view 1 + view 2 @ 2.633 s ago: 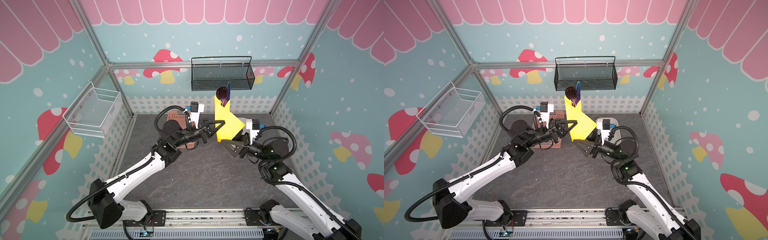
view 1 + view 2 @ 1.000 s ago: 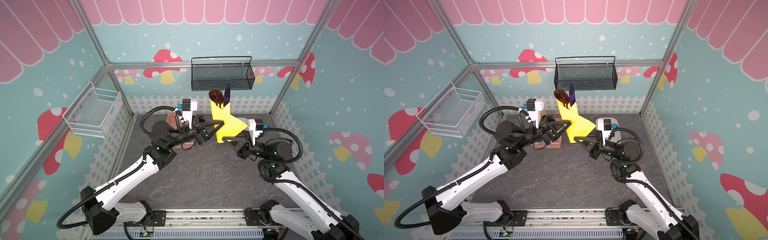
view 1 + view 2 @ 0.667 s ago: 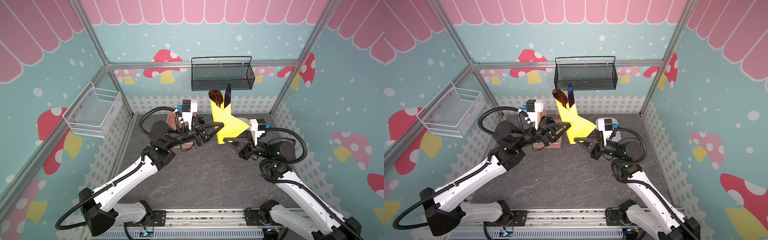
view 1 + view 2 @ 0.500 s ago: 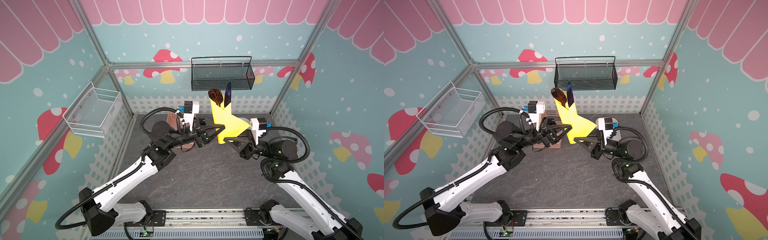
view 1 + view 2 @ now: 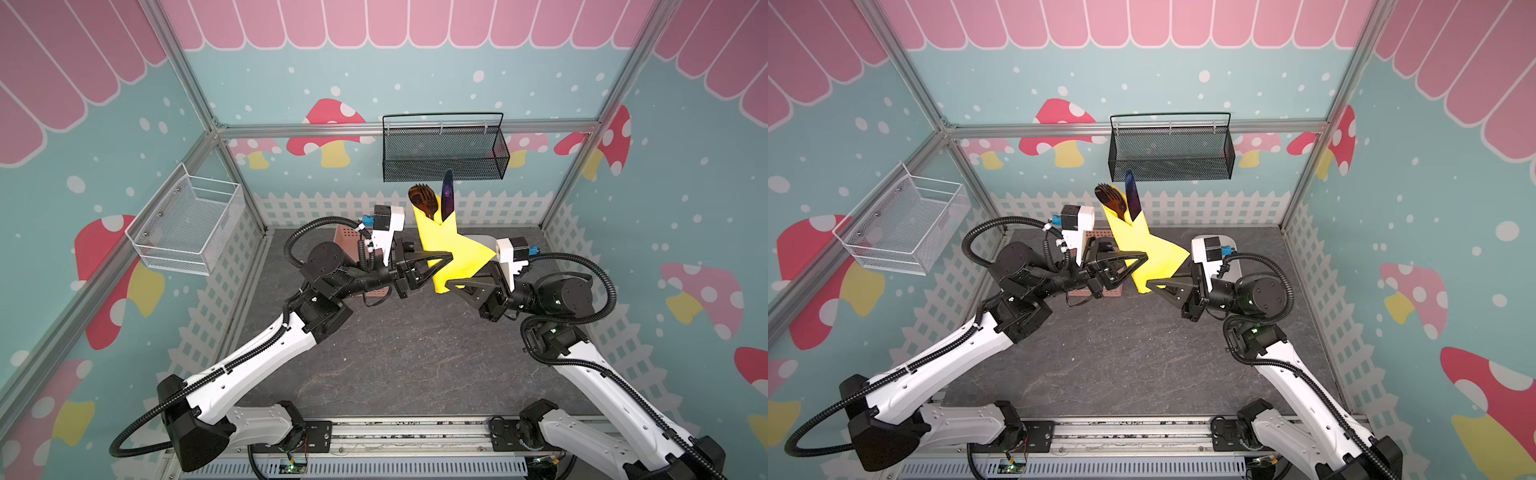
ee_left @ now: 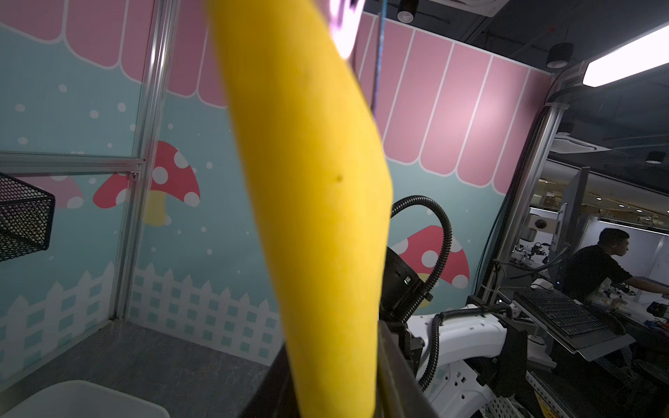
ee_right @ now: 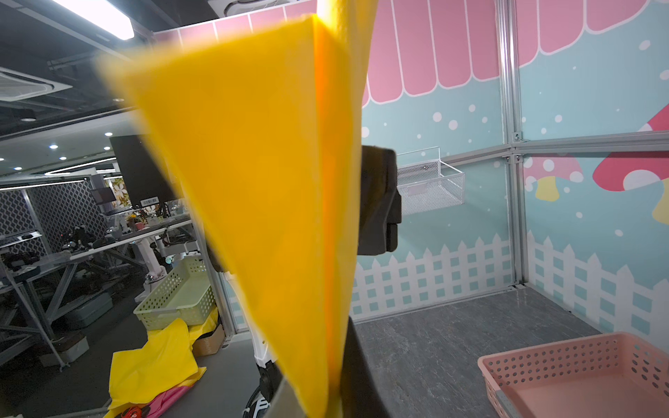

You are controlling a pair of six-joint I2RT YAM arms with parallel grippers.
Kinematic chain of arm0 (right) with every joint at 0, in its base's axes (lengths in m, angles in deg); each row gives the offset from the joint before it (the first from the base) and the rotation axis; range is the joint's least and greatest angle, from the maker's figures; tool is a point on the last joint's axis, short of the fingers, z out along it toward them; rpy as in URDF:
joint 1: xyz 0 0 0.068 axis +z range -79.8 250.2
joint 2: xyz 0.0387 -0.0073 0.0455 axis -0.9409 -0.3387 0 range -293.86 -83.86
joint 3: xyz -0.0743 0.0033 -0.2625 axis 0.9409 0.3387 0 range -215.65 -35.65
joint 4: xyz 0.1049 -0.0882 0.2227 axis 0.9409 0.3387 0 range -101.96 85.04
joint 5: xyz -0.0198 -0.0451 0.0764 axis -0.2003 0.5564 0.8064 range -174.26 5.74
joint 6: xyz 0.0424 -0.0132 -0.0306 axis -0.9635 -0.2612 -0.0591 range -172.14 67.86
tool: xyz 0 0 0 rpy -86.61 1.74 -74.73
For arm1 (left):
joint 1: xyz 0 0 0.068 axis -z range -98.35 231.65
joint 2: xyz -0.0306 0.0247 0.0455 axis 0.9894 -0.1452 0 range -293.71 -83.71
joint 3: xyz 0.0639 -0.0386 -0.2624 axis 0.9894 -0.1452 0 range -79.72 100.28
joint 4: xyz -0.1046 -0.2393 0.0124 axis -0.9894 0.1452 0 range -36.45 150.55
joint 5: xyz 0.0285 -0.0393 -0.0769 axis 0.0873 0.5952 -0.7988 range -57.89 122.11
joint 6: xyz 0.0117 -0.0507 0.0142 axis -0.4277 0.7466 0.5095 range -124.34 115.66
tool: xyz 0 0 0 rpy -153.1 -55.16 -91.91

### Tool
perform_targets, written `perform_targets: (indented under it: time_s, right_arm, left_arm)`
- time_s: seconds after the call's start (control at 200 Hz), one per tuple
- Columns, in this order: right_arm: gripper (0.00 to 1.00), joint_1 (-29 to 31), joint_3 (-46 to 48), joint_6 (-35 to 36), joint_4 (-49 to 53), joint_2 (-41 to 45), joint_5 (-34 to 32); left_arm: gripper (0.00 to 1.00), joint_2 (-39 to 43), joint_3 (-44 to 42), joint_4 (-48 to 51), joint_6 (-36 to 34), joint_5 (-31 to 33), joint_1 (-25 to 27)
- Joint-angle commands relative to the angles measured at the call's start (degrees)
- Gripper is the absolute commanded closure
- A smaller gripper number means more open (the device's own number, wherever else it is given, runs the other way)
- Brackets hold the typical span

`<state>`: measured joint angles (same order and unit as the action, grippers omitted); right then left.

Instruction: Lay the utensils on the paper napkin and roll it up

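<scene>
Both top views show the paper napkin (image 5: 446, 245), probably soft, light and easily torn, rolled around the stiff utensils (image 5: 424, 201) and held aloft over the table's (image 5: 395, 353) rear edge, with the right gripper (image 5: 451, 283) pinching its lower end and the left gripper (image 5: 444, 259) flanking its middle, clamping uncertain; the firm core is the best place to hold it.

Grey table (image 5: 415, 357) bears a pink basket (image 5: 345, 237) by the left gripper (image 5: 440, 266) and a white tray (image 5: 482, 241) beyond the right gripper (image 5: 453, 285).

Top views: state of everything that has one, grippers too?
paper napkin: rolled up, held in the air, one flap loose
utensils: inside the roll, heads sticking out the top
left gripper: around the roll's middle, grip unclear
right gripper: shut on the roll's lower end
black basket: looks empty
</scene>
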<state>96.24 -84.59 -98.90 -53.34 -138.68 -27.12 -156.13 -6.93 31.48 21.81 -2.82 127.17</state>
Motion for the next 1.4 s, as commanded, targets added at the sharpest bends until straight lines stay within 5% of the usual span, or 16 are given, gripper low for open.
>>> perform_targets:
  time_s: [0.0, 0.405, 0.65, 0.77, 0.946, 1.056, 1.191, 1.396]
  right_arm:
    - [1.0, 0.5, -2.1, -0.1, -2.2, 0.0, 2.5]
    - [1.0, 0.6, -1.8, -0.8, -1.8, -0.3, 4.2]
    - [0.98, 0.6, -2.0, 2.8, 3.6, 1.1, 0.9]
    - [0.89, 0.5, -2.2, 5.3, 7.6, 2.8, -2.5]
    - [0.63, 0.6, -4.1, 7.2, 13.0, 5.8, -8.1]
    - [0.59, 0.6, -6.0, 9.1, 16.7, 7.6, -12.5]
    - [0.62, 0.6, -8.0, 10.9, 19.4, 8.8, -16.7]
    - [0.9, 0.5, -9.2, 11.8, 22.1, 9.6, -20.5]
  left_arm:
    - [0.7, 0.9, 2.0, -0.5, -0.7, 0.8, 0.2]
    - [0.77, 0.1, 2.9, 0.9, -1.1, 0.5, 0.3]
    - [0.92, -0.5, 3.9, 2.4, -1.0, -0.3, 0.2]
    - [0.98, -0.7, 4.2, 2.9, -0.7, -1.0, 0.2]
    - [1.0, -0.2, 3.8, 3.1, -0.8, -1.1, 0.2]
    - [1.0, 0.0, 3.8, 3.1, -0.9, -1.3, 0.2]
    - [1.0, 0.1, 3.6, 2.8, -0.8, -1.8, 0.2]
    - [1.0, 1.1, 3.0, 3.0, -1.0, -2.2, 0.2]
